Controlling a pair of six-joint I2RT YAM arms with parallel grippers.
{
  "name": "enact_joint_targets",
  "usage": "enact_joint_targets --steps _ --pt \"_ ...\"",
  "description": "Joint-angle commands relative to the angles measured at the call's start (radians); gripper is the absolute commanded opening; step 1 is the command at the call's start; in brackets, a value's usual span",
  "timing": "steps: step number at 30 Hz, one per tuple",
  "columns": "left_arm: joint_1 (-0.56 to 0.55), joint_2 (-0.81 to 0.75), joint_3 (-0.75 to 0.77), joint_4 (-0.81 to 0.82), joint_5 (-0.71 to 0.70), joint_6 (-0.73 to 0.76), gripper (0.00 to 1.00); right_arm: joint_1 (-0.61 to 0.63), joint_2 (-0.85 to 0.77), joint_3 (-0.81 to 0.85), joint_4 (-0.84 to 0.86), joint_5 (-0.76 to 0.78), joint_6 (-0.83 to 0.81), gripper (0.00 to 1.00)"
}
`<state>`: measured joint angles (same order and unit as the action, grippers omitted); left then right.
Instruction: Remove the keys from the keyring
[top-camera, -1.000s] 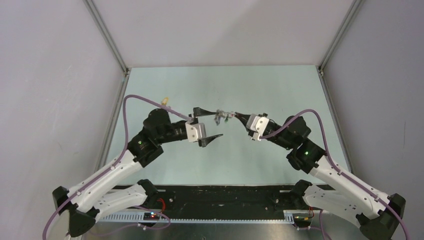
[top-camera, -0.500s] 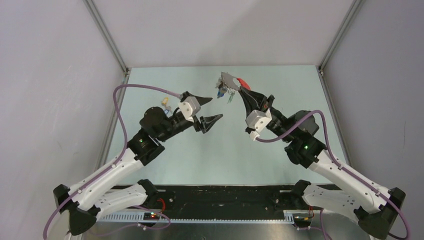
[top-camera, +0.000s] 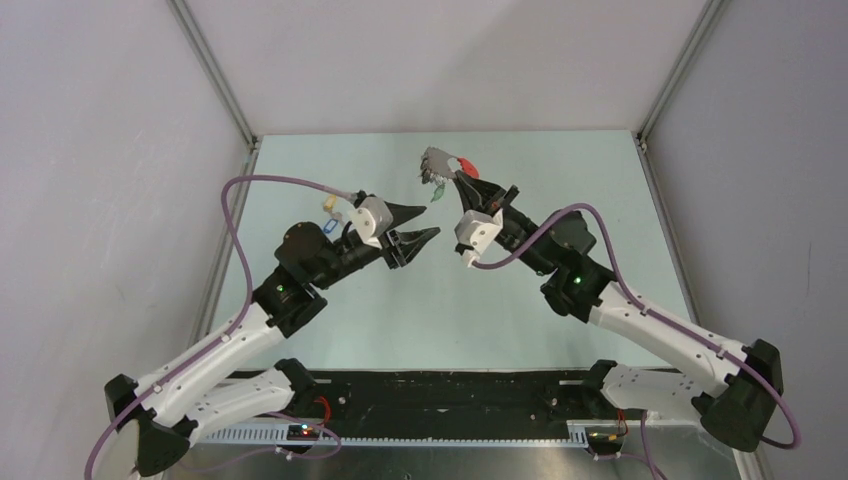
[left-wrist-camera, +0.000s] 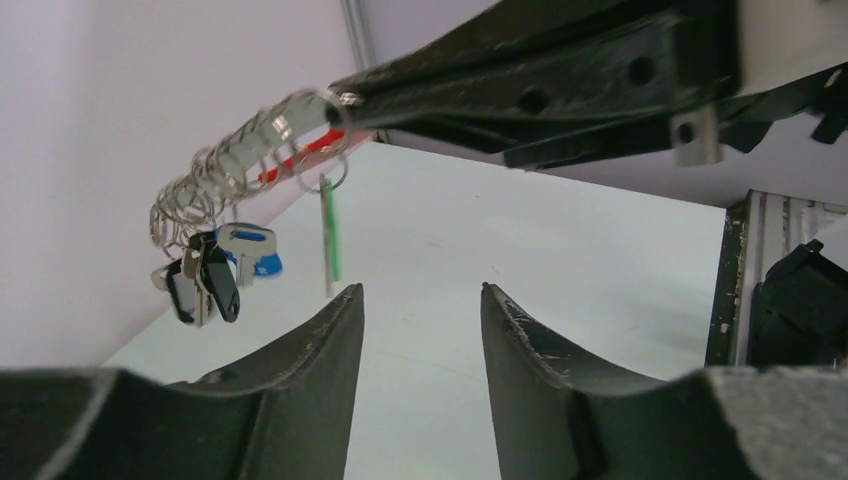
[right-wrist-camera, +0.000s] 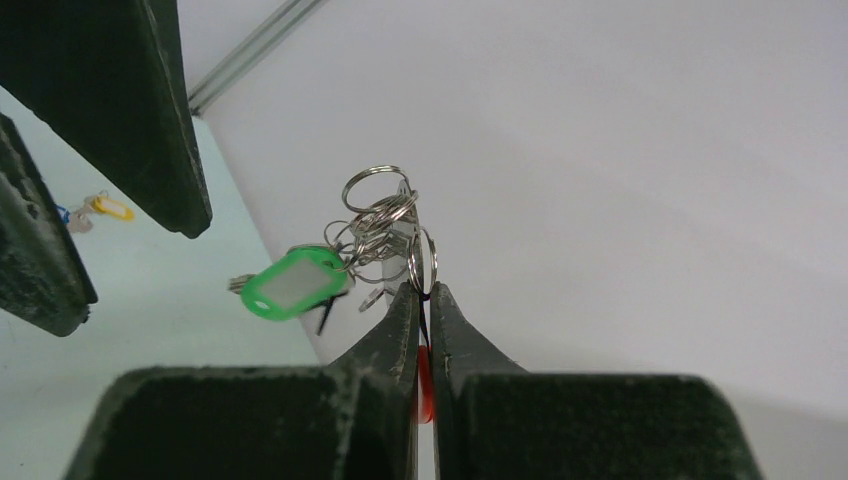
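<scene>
Mid-step: presenting the bunch for the next pull. Pinching the thin silver metal keyring with the bright red curved band (right-wrist-camera: 392, 215) in the right gripper (right-wrist-camera: 421, 290), jaws closed tight on the wire right beside the red band, lifted clear of the pale green table (top-camera: 440, 320) over its far middle. Hanging off the ring's left end: the small silver keys with oblong plastic tags (left-wrist-camera: 210, 280), blue and black ones bunched low, the green-tagged key (right-wrist-camera: 295, 282) dangling apart, closer to the pinch. Facing it from the left with the left gripper (left-wrist-camera: 420, 300), jaws roughly half apart, nothing between them, tips below the bunch and not touching. Lying on the table at far left by the left arm: a yellow-tagged key (right-wrist-camera: 108, 208), probably off already; maybe a blue tag next to it, too small to confirm. So partway through, with several keys to go. Next: bring the left tips up onto one key, preferably the green one, being isolated; close on its tag or blade; then work its small loop along and off the ring while holding the right pinch firm. Needs fine alignment. Bunch blurred in the left wrist view, so likely swinging; best to let it settle before closing.
</scene>
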<state>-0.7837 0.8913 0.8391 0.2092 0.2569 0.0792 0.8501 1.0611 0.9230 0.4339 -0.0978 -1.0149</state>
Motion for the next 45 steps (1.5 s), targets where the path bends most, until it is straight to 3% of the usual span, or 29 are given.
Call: enact_joint_targets --steps 1,9,24,29,34,36,39,43,45 --pt "-0.005 -0.015 -0.004 0.049 0.042 0.018 0.5 0.012 0.023 0.021 0.14 0.046 -0.023 0.0" --pt "-0.005 0.014 -0.002 0.049 -0.019 -0.003 0.55 0.062 0.046 0.019 0.162 0.042 -0.065 0.0" --pt "-0.005 -0.018 -0.014 0.049 -0.059 0.037 0.54 0.144 0.048 0.019 0.167 0.031 -0.114 0.0" --pt "-0.004 -0.023 -0.014 0.05 -0.056 0.043 0.32 0.147 0.048 0.02 0.166 0.034 -0.114 0.0" --pt "-0.004 -0.025 -0.016 0.049 -0.077 0.047 0.19 0.147 0.05 0.019 0.186 0.082 -0.107 0.0" --pt "-0.004 -0.029 -0.02 0.049 -0.085 0.055 0.03 0.144 0.044 0.02 0.187 0.095 -0.095 0.0" --pt "-0.005 -0.028 -0.015 0.039 -0.099 0.057 0.0 0.121 0.029 0.02 0.148 0.128 -0.047 0.0" --pt "-0.005 0.034 0.05 -0.054 -0.111 0.051 0.0 0.058 0.007 0.003 -0.028 0.165 0.079 0.0" --pt "-0.003 0.09 0.109 -0.139 -0.124 0.05 0.0 0.021 -0.008 -0.033 -0.053 0.157 0.149 0.09"
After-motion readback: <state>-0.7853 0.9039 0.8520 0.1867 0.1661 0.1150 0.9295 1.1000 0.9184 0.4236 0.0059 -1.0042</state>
